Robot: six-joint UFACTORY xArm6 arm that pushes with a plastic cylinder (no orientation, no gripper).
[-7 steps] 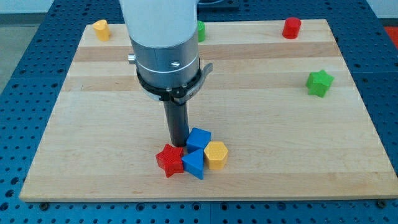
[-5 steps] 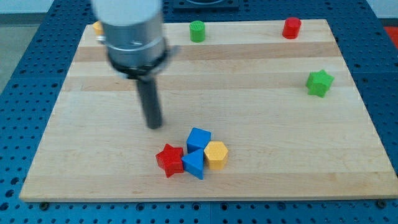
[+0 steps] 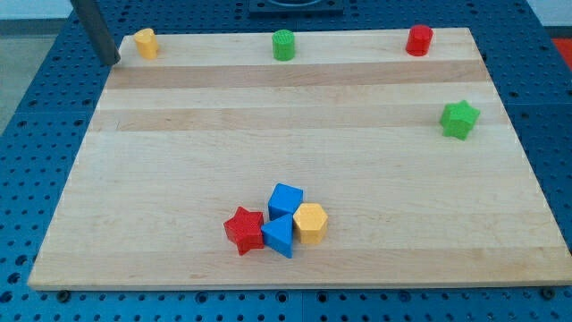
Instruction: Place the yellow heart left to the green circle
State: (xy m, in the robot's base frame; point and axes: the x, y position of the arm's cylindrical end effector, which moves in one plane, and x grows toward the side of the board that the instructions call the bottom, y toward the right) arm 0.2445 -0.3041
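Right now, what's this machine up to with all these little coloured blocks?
My tip sits at the board's top-left corner, just left of the yellow heart, not clearly touching it. The job is to put that heart left of the green circle, which stands further right along the top edge. The heart is already on its left, with a wide gap between them.

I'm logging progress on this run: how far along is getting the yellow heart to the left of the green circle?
Done: nothing visible; the yellow heart sits far left of the green circle, near the board's top-left corner. In hand: my tip stands just left of the heart. Left: pushing it rightward, close beside the circle.
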